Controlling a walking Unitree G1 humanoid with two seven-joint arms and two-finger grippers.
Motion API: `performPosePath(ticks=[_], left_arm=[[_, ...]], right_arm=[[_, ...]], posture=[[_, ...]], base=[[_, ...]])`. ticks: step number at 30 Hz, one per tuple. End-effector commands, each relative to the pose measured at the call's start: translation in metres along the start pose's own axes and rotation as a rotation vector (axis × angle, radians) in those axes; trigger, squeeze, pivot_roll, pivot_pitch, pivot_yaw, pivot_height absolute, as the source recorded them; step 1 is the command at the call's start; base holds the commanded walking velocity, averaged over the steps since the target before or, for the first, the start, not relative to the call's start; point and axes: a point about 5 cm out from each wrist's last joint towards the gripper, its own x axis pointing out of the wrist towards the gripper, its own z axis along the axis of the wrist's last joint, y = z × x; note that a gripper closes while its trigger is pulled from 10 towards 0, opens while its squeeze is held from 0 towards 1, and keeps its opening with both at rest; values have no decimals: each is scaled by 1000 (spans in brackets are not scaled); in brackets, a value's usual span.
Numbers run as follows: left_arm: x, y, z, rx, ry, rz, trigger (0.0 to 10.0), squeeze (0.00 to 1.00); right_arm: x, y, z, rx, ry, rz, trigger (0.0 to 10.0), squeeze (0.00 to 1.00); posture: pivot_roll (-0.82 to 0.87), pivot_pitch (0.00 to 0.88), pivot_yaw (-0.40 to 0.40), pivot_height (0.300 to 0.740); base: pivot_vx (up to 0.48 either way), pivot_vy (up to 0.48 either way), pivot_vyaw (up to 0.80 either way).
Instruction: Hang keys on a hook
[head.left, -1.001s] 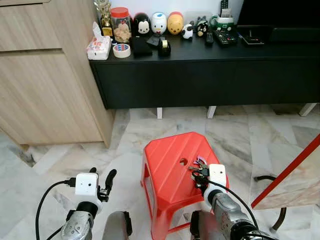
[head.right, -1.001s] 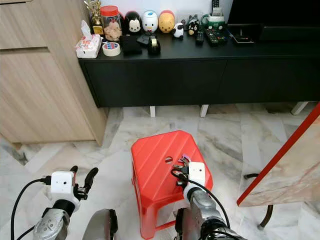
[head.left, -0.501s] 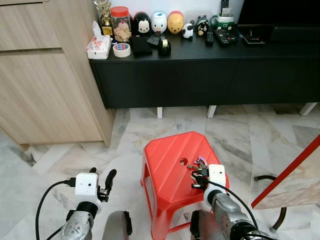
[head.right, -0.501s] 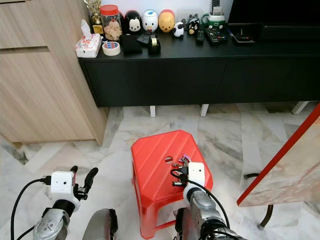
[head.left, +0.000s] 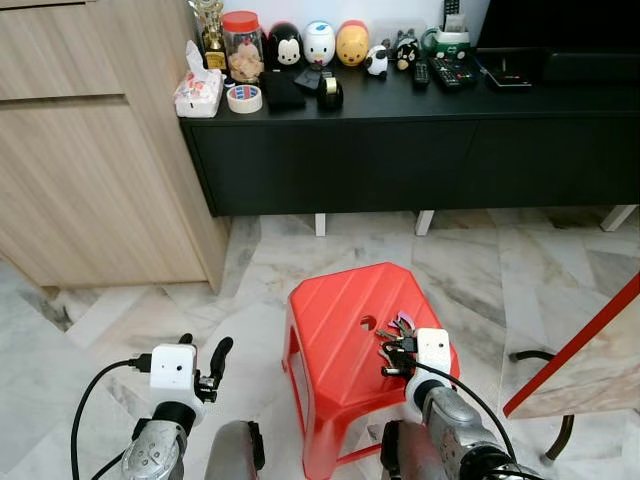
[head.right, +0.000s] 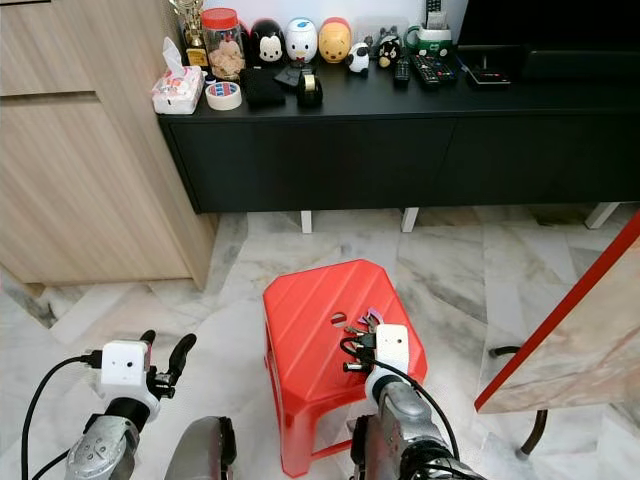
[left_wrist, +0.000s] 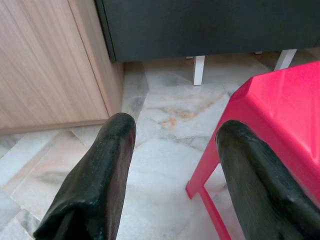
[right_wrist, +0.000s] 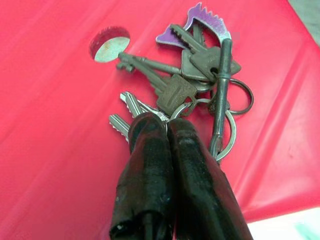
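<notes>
Left eye view: wooden cabinet (head.left: 90, 150) at my left, long black counter (head.left: 420, 140) along the far wall, marble floor (head.left: 480, 270) in front. On the counter: tissue pack (head.left: 197, 92), tape roll (head.left: 243, 99), red-lidded jar (head.left: 241, 47), a row of round figurines (head.left: 318, 45), remote controls (head.left: 447, 73). Red stool (head.left: 350, 340) stands on the floor directly before me.

My right tool (right_wrist: 165, 131) is over the stool's seat, near its small centre hole (right_wrist: 109, 44). Fingers pressed together, tips at the key ring; whether the ring is actually gripped, I cannot tell. The keys (right_wrist: 192, 75) lie flat on the red seat, fanned out, one with a purple head (right_wrist: 197, 22), just beside the hole.

My left tool (left_wrist: 175, 165) hangs low beside the stool, fingers spread wide, nothing between them.
</notes>
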Motion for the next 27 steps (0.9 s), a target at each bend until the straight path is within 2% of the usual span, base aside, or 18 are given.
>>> performPosePath(ticks=[1, 7, 9, 13, 21, 23, 27], left_arm=[[0, 3, 1, 8, 2, 2, 10000, 0], [1, 2, 1, 5, 1, -1, 10000, 0], [1, 1, 1, 4, -1, -1, 10000, 0], [2, 1, 1, 5, -2, -3, 10000, 0], [4, 0, 1, 4, -4, -3, 10000, 0], [4, 1, 1, 3, -3, -1, 10000, 0], [4, 1, 1, 4, -2, -1, 10000, 0]], right_arm=[[-2, -3, 0, 5, -32, -5, 0, 0], [-5, -10, 1, 9, -90, -51, 0, 0], [-8, -17, 6, -8, -160, -93, 0, 0], [-10, -21, 13, -9, -227, -119, 0, 0], [-11, -14, 23, -38, -303, -60, 0, 0], [-11, -11, 31, -42, -354, -35, 0, 0], [-9, -6, 31, -82, -325, -5, 0, 0]], posture=[[90, 89, -23, 587], [86, 83, -25, 587], [85, 79, -24, 587], [81, 77, -24, 587], [83, 75, -25, 587], [82, 76, -26, 587], [77, 76, -27, 587]], base=[[0, 0, 0], [0, 0, 0], [0, 0, 0], [0, 0, 0], [0, 0, 0], [0, 0, 0], [0, 0, 0]])
